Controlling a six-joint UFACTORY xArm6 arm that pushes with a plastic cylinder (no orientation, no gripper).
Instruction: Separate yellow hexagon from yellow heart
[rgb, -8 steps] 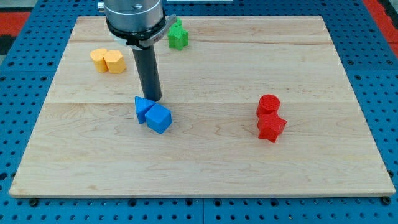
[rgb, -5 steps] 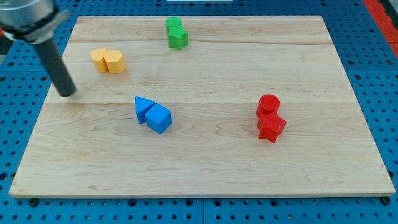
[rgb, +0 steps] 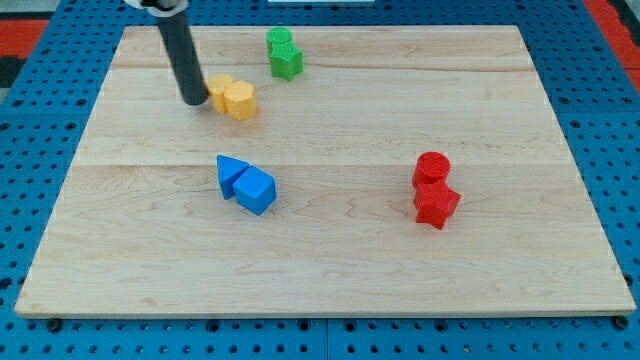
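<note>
The yellow heart (rgb: 218, 91) and the yellow hexagon (rgb: 240, 100) sit side by side and touching, in the upper left part of the wooden board (rgb: 330, 270), with the heart on the view's left. My tip (rgb: 193, 101) stands against the heart's left side. The dark rod rises from it out of the view's top.
Two green blocks (rgb: 284, 54) touch each other near the view's top edge, just right of the yellow pair. A blue triangle (rgb: 230, 171) and a blue cube (rgb: 255, 190) touch below the yellow pair. A red cylinder (rgb: 432, 167) and another red block (rgb: 436, 204) touch at the right.
My tip swung from the blue pair out to the board's left, then came back right and up. It has pushed both yellow blocks to the right, still touching.
</note>
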